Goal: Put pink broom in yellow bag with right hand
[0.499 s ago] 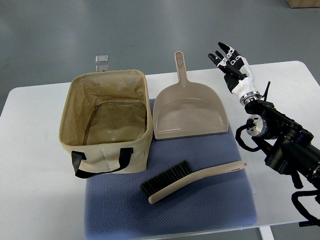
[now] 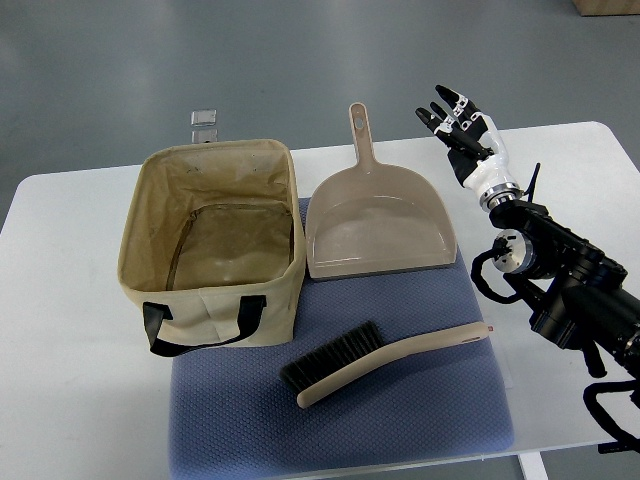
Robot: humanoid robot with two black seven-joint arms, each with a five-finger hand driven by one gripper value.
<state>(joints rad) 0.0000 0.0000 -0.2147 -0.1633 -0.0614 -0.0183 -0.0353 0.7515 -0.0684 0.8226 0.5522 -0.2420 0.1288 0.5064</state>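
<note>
The broom (image 2: 385, 359) is a beige-pink hand brush with black bristles, lying on the blue mat (image 2: 340, 420) at the front, bristles to the left and handle pointing right. The yellow bag (image 2: 212, 240) is a tan fabric box with black handles, standing open at the left with nothing inside. My right hand (image 2: 455, 122) hovers at the back right, well above and behind the broom, fingers spread and holding nothing. Its arm (image 2: 560, 275) enters from the right edge. No left arm shows.
A beige-pink dustpan (image 2: 378, 225) lies between the bag and my right hand, handle pointing away. The white table (image 2: 70, 400) carries the mat. A small clear object (image 2: 204, 121) sits beyond the table's far edge.
</note>
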